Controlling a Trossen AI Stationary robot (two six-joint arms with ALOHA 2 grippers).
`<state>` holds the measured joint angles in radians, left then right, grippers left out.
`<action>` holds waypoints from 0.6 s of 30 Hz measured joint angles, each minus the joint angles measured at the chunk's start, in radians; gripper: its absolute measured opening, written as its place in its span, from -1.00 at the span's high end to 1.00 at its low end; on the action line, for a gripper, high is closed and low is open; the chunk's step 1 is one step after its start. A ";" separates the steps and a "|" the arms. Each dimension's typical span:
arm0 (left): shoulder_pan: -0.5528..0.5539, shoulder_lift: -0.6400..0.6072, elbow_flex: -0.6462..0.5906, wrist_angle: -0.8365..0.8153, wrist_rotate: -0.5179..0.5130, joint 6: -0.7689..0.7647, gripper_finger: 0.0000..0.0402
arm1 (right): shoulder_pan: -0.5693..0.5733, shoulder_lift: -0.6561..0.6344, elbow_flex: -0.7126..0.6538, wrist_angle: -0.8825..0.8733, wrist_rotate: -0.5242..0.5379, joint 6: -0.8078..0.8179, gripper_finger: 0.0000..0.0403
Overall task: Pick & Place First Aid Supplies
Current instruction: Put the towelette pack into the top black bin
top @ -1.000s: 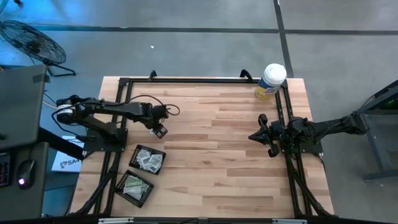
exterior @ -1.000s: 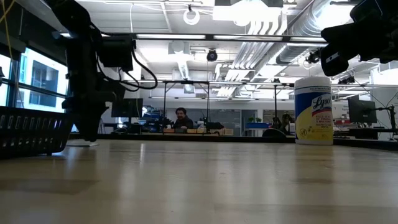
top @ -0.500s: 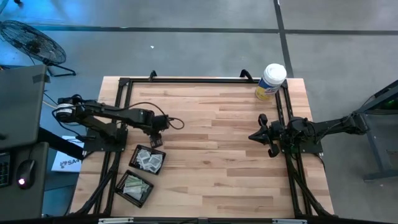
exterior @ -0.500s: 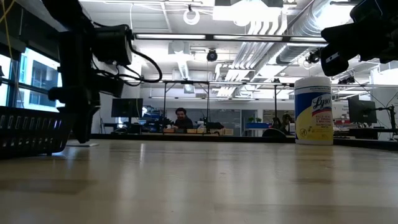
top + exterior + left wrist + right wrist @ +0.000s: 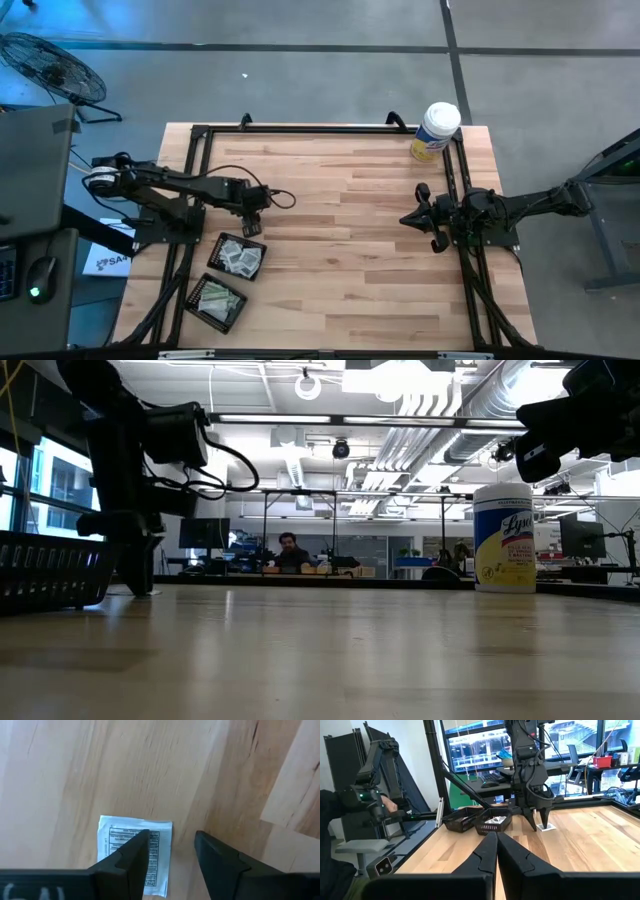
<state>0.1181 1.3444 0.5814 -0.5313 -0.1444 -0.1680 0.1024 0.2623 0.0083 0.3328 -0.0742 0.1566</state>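
Two mesh trays [image 5: 229, 280] hold packets [image 5: 238, 260]; left fingers [image 5: 135, 857] open, right fingers [image 5: 487, 851] closed, empty.

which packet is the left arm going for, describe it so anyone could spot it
On the pale wooden table, look just beyond the two small black mesh trays near the left arm. Under the open left gripper lies one flat square white packet with black print. It alone lies loose on bare wood; the other packets sit in trays.

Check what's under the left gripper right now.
A small white printed packet lies flat on the wooden table under the open left gripper. One finger covers part of its print; the other stands beside it over bare wood.
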 joint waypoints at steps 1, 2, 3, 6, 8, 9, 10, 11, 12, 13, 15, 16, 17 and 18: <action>0.000 -0.001 -0.008 0.011 0.000 -0.004 0.22 | 0.000 0.000 0.000 0.000 0.000 0.000 0.97; 0.000 -0.002 -0.018 0.023 0.000 -0.015 0.25 | 0.000 0.000 0.000 0.000 0.000 0.000 0.98; 0.000 -0.002 -0.028 0.036 0.002 -0.021 0.28 | 0.000 0.000 0.000 0.000 0.000 0.000 0.97; -0.001 -0.003 -0.050 0.054 0.007 -0.048 0.42 | 0.000 0.000 0.000 0.000 0.000 0.000 0.97; -0.001 -0.003 -0.056 0.057 0.009 -0.066 0.53 | 0.000 0.000 0.000 0.000 0.000 0.000 0.96; -0.001 -0.002 -0.057 0.057 0.010 -0.070 0.59 | 0.000 0.000 0.000 0.000 0.000 0.000 0.96; -0.001 -0.002 -0.057 0.058 0.010 -0.070 0.65 | 0.000 0.000 0.000 0.000 0.000 0.000 0.96; -0.001 -0.002 -0.057 0.059 0.010 -0.069 0.71 | 0.000 0.000 0.000 0.000 0.000 0.000 0.96; -0.001 -0.002 -0.058 0.061 0.010 -0.065 0.78 | 0.000 0.000 0.000 0.000 0.000 0.000 0.96; -0.001 -0.002 -0.059 0.064 0.005 -0.058 0.84 | 0.000 0.000 0.000 0.000 0.000 0.000 0.96; -0.001 0.000 -0.059 0.072 -0.004 -0.046 0.95 | 0.000 0.000 0.000 0.000 0.000 0.000 0.95; -0.001 0.000 -0.059 0.075 -0.010 -0.045 0.97 | 0.000 0.000 0.000 0.000 0.000 0.000 0.95; -0.001 0.000 -0.059 0.078 -0.020 -0.045 0.98 | 0.000 0.000 0.000 0.000 0.000 0.000 0.96; -0.001 0.000 -0.059 0.080 -0.028 -0.045 0.97 | 0.000 0.000 0.000 0.000 0.000 0.000 0.96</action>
<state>0.1169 1.3445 0.5224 -0.4510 -0.1729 -0.2130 0.1024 0.2623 0.0082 0.3328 -0.0744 0.1566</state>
